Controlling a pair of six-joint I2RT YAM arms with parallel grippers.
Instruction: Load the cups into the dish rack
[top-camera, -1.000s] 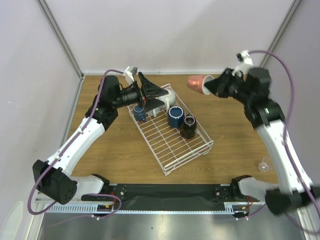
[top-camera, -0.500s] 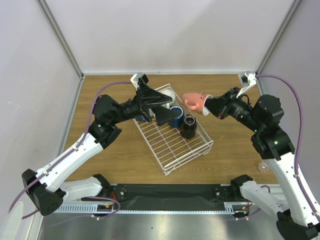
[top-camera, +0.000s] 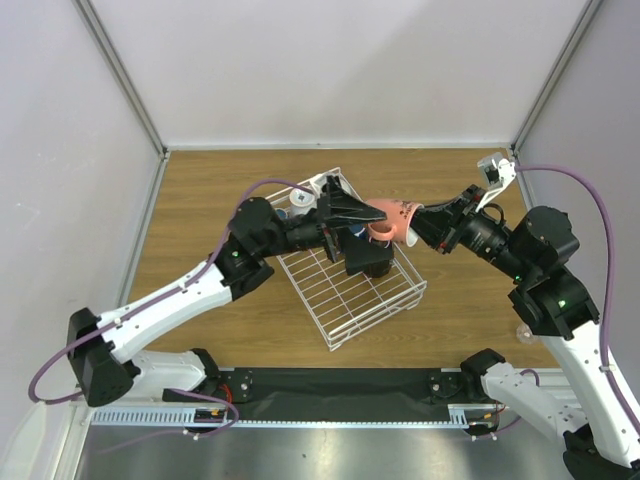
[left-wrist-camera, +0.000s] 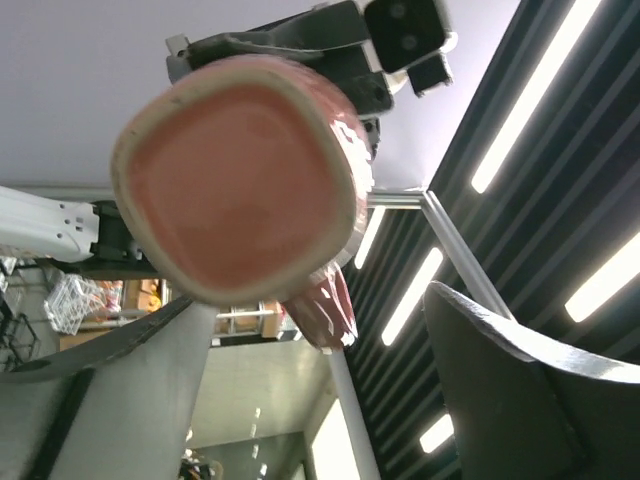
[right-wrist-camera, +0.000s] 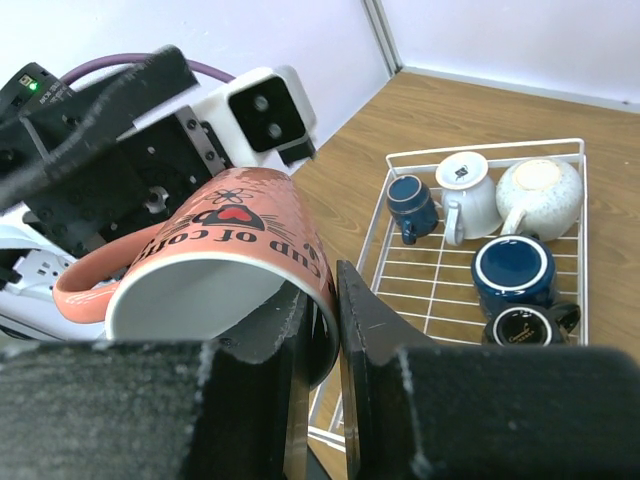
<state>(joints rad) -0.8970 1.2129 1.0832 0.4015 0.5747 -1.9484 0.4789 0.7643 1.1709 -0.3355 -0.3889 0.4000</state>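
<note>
Top external: salmon-pink mug (top-camera: 393, 216) rim-pinched by right pincer (top-camera: 421, 224), base inside spread left pincer (top-camera: 372, 236).

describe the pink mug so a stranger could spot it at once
Find the white wire rack in the middle of the table. Above its right side, the right arm holds a mug sideways in the air by its rim. It is the only salmon-pink one, and the only one not in the rack.

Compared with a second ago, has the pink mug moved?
Yes. The pink mug, pinched at its rim by the right gripper, has come left and nearer, from beyond the dish rack's far right edge to above its right side.
</note>
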